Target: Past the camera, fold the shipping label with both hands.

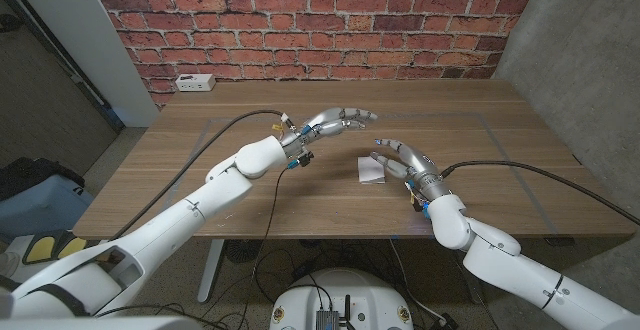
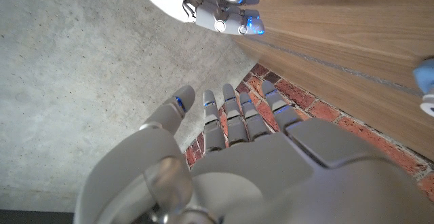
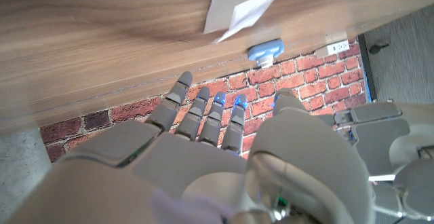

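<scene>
The shipping label [image 1: 372, 171] is a small white sheet lying on the wooden table [image 1: 250, 185] near its middle, with one part doubled over. In the right wrist view the label [image 3: 237, 8] shows a raised flap. My right hand [image 1: 405, 160] hovers just right of the label, fingers spread and holding nothing. My left hand [image 1: 335, 122] is raised above the table behind and left of the label, fingers stretched out toward the right and empty. In the left wrist view my left hand [image 2: 230, 149] has straight fingers, with my right hand [image 2: 217, 7] beyond them.
A white power strip [image 1: 195, 83] sits at the table's far left corner, against the brick wall [image 1: 320, 20]. Thin taped lines [image 1: 500, 135] mark a rectangle on the tabletop. A grey concrete wall [image 1: 590, 60] stands to the right.
</scene>
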Motion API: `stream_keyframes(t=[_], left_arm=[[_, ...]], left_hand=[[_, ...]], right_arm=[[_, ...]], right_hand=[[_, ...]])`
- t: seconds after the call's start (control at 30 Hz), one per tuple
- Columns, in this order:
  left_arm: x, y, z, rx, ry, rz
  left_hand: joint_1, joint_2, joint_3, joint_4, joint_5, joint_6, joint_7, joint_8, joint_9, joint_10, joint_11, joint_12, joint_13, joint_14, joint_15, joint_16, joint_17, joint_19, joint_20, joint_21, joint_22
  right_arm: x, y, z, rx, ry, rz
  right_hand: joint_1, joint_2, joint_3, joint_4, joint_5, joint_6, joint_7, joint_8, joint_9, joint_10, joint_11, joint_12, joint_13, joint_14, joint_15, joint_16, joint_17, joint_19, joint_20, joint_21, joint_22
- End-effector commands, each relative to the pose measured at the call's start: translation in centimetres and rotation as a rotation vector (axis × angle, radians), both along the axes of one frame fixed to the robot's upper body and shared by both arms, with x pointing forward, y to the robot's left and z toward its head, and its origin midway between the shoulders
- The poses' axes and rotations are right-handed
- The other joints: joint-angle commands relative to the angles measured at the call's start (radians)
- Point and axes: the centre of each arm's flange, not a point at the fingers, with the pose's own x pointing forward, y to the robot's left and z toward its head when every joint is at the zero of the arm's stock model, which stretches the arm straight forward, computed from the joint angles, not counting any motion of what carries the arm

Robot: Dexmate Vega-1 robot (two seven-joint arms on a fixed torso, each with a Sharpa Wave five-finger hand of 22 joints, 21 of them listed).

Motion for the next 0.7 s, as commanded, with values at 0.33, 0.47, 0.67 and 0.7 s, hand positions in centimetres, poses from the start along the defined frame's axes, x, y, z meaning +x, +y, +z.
stream_keyframes(t=[0.33,0.47,0.67,0.7], left_arm=[[0.6,4.0,-1.7,-0.263,0.072,0.026],[1.0,4.8,-1.9,-0.287,0.109,0.008],[1.6,5.8,-2.1,-0.315,0.140,-0.003],[1.7,6.1,-2.1,-0.319,0.144,-0.004]], left_hand=[[-0.009,0.017,-0.121,0.021,-0.146,-0.218,-0.111,-0.006,-0.078,-0.207,-0.071,-0.061,-0.139,-0.202,-0.050,0.002,-0.022,-0.076,-0.087,-0.053,-0.007],[-0.033,0.066,-0.142,0.055,-0.184,-0.262,-0.115,-0.006,-0.080,-0.256,-0.070,-0.065,-0.166,-0.232,-0.050,0.004,-0.017,-0.089,-0.084,-0.062,-0.006],[-0.069,0.079,-0.172,0.106,-0.231,-0.357,-0.096,-0.013,-0.083,-0.318,-0.077,-0.062,-0.202,-0.285,-0.063,0.005,-0.016,-0.123,-0.100,-0.079,-0.005],[-0.072,0.076,-0.175,0.107,-0.233,-0.360,-0.095,-0.012,-0.083,-0.320,-0.080,-0.062,-0.203,-0.286,-0.064,0.005,-0.017,-0.125,-0.103,-0.081,-0.005]], right_arm=[[0.3,-1.3,0.6,0.256,-0.061,0.152],[0.6,-1.2,0.9,0.308,-0.055,0.189],[0.9,-0.9,1.3,0.365,-0.069,0.229],[1.0,-0.8,1.4,0.371,-0.070,0.237]], right_hand=[[-0.055,-0.002,-0.007,0.024,0.016,-0.042,0.004,0.006,-0.001,-0.065,0.003,-0.005,-0.003,-0.037,-0.040,-0.025,-0.008,-0.012,-0.071,-0.001,-0.001],[-0.074,-0.002,-0.012,0.034,0.017,-0.047,0.010,0.008,0.000,-0.073,0.011,-0.003,-0.005,-0.048,-0.027,-0.030,-0.011,-0.013,-0.087,-0.002,-0.002],[-0.105,0.013,-0.013,0.055,0.020,-0.060,0.021,0.008,0.000,-0.088,0.018,-0.002,-0.007,-0.059,-0.028,-0.035,-0.013,-0.013,-0.104,-0.002,-0.004],[-0.108,0.014,-0.013,0.057,0.020,-0.062,0.021,0.008,0.000,-0.089,0.018,-0.002,-0.008,-0.060,-0.028,-0.035,-0.014,-0.012,-0.105,-0.002,-0.004]])
